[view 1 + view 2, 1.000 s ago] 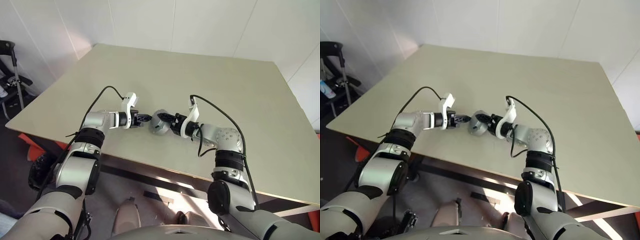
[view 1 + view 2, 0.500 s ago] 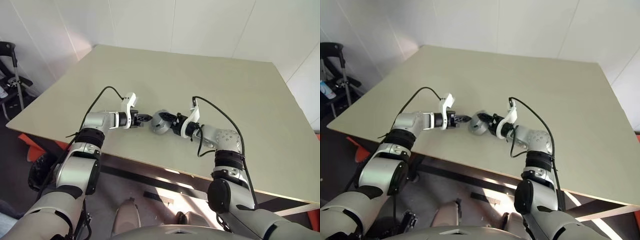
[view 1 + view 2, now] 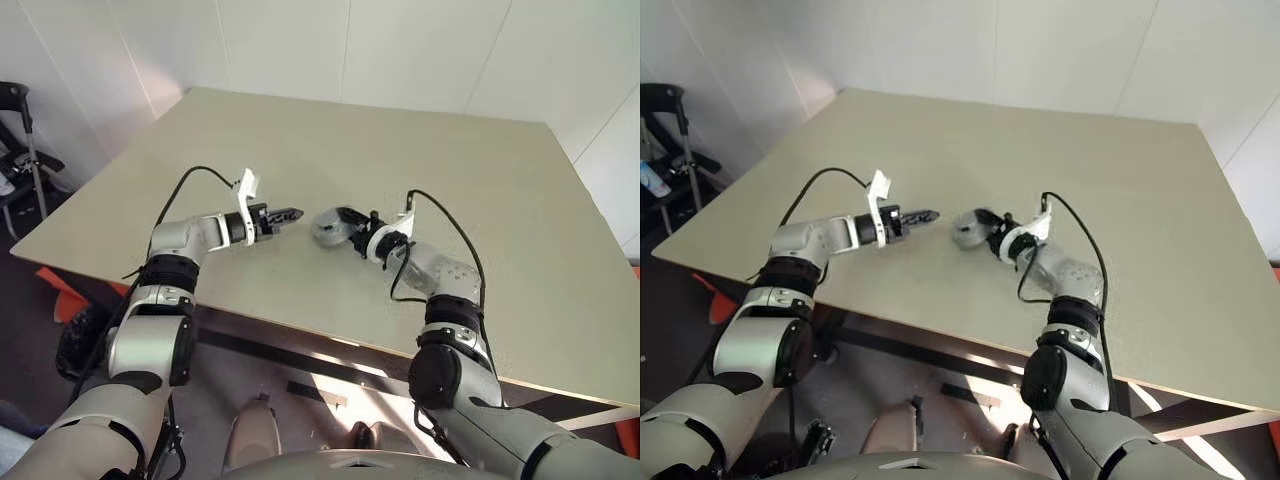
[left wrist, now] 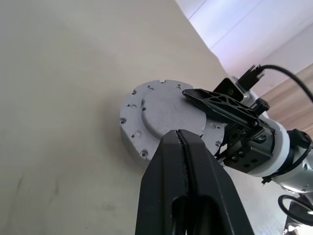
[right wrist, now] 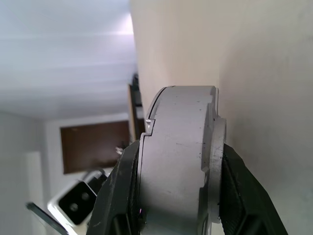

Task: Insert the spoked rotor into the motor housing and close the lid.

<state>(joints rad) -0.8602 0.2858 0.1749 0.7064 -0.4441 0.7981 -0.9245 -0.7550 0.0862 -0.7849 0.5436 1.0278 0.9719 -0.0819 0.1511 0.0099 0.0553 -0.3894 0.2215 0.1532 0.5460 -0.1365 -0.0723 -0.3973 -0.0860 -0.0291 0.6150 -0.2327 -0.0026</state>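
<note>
Two grippers are seen above the near half of a pale table (image 3: 450, 170), pointed toward each other with a gap between them; the left gripper (image 3: 290, 214) is held clear of the tabletop, its two black fingers (image 4: 188, 196) pressed together along their whole length with nothing between them; a white bracket and a black cable are carried at its wrist. Just beyond its fingertips, apart from them, the motor housing (image 4: 161, 117) is seen as a round grey metal body with a raised flat disc on the face turned to the left wrist camera and small holes round its edge; whether the spoked rotor or the lid is already fitted cannot be told, since the windings side is not shown. The housing is clamped by the right gripper (image 3: 345, 226); one black finger is laid across the flat face, the other against the opposite face, so that the body is pinched through its thickness, as shown edge-on in the right wrist view (image 5: 178, 161); a seam and a small notch are seen along its side wall. The housing is held at the tabletop or just above it; contact cannot be told. Farther off, the rest of the table is bounded by white walls; a dark chair frame (image 3: 25, 150) is stood beyond the left edge.
</note>
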